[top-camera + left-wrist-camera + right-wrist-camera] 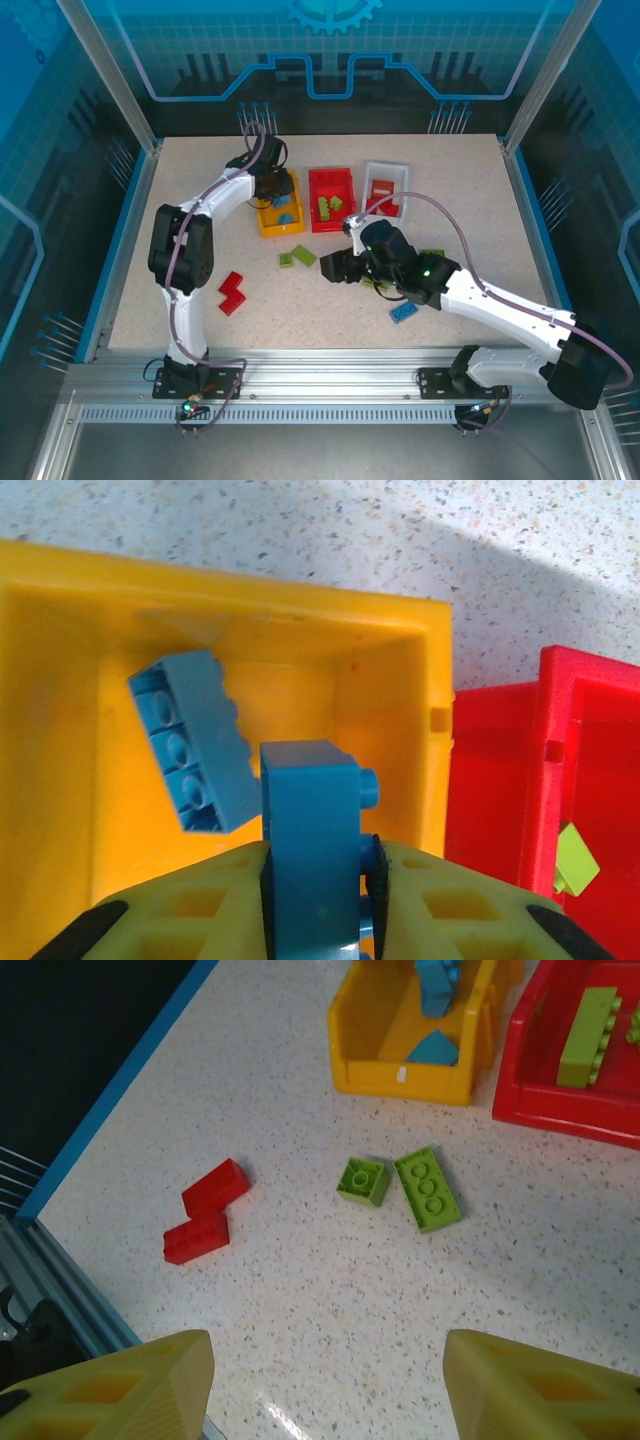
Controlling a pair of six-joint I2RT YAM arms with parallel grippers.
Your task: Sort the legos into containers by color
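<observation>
My left gripper (315,880) hangs over the yellow-orange container (420,660), shut on a blue lego (310,830) held upright between its pads. A second blue lego (195,745) lies tilted inside that container. The red container (331,172) holds lime green legos (585,1022), and the white container (385,166) holds red ones. My right gripper (328,1385) stands open above bare table with nothing between its fingers. On the table ahead of it lie two green legos (363,1180) (428,1190) and two red legos touching each other.
A loose blue lego (405,312) lies on the table beside the right arm's wrist. The blue table edge (110,1100) runs along the left. The three containers stand side by side at the table's middle back.
</observation>
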